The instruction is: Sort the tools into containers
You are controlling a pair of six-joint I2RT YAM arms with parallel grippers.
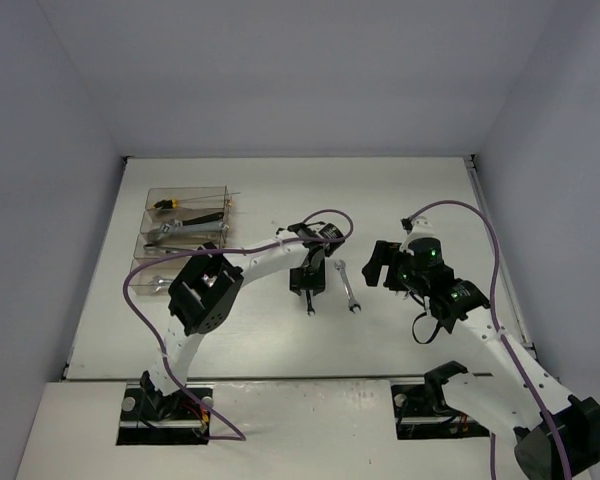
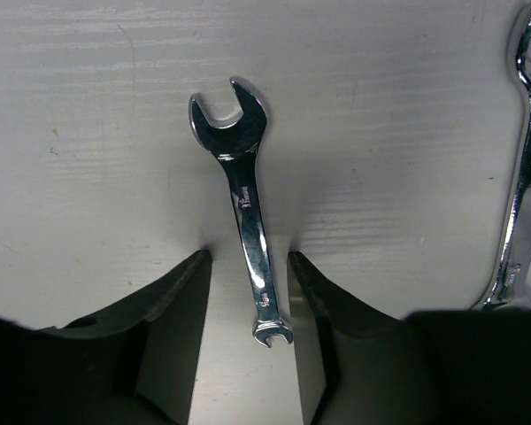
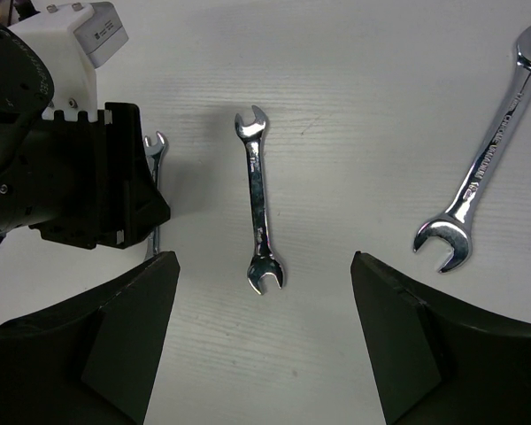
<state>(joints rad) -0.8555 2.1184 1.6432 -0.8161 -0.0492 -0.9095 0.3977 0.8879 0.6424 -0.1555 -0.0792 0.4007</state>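
Locate the table. At its far left you see the containers in a row, with tools inside. The right gripper hangs spread wide above a loose wrench. The left gripper is only partly open. Its fingers straddle a small wrench that lies flat on the table, ungripped.
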